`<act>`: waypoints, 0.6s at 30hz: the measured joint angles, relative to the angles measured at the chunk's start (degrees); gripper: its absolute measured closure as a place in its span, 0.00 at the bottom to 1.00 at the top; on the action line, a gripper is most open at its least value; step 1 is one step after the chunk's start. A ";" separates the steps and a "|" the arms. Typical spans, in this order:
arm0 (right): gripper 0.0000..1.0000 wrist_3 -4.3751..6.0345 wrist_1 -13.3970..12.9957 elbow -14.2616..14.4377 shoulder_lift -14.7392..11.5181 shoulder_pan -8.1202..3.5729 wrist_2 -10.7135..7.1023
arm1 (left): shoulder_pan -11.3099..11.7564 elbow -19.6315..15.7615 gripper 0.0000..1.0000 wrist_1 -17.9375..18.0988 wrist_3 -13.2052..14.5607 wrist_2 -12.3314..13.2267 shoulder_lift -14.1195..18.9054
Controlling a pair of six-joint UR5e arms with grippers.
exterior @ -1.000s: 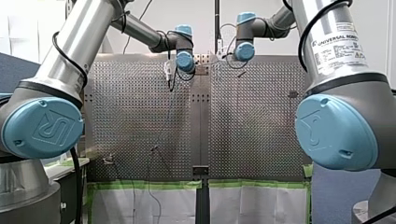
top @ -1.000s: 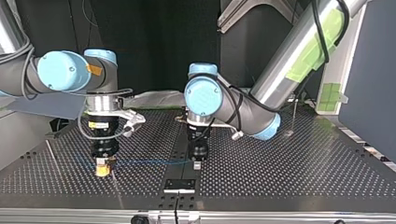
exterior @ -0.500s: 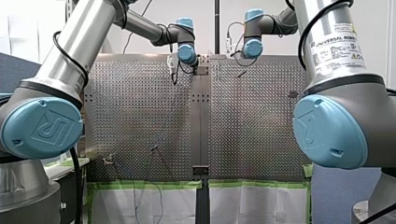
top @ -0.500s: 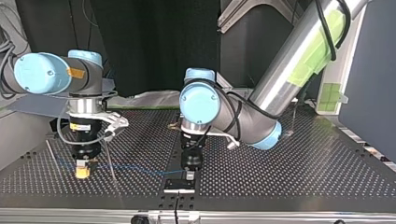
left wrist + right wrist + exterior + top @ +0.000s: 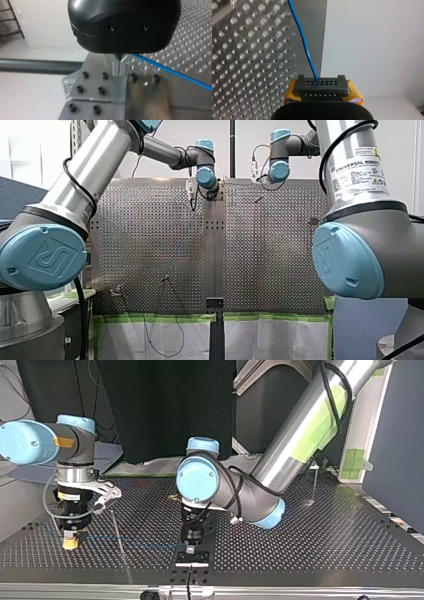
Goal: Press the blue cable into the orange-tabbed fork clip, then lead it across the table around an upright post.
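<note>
The blue cable [image 5: 175,74] is held as a taut span lying crosswise in the top view, just above the tabletop [image 5: 310,535]. My left pincer [image 5: 190,549] is closed narrow on it, directly over a screwed metal plate [image 5: 100,85]. My right pincer [image 5: 70,542], yellow-padded, is clamped on it well apart. No orange-tabbed clip can be identified. The left arm is judged nearer the plate.

My left arm [image 5: 95,165] and my right arm [image 5: 350,140] show silver tubes, blue joint caps [image 5: 42,256], black cables [image 5: 80,315].

Thin blue cable [image 5: 303,41], taut, straight
</note>
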 joint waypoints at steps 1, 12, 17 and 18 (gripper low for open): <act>1.00 0.05 0.03 0.03 0.00 -0.23 0.00 | -0.15 0.50 1.00 -0.36 0.00 0.04 -0.40; 1.00 0.77 0.10 0.11 0.05 -2.86 -0.48 | -1.52 6.94 1.00 -3.04 -0.33 0.59 -4.05; 1.00 1.32 0.10 0.11 0.12 -4.30 -1.06 | -1.96 8.60 1.00 -3.07 -0.86 0.84 -4.45; 1.00 1.36 0.10 0.11 0.16 -4.53 -1.15 | -2.00 8.71 1.00 -3.07 -0.91 0.90 -4.49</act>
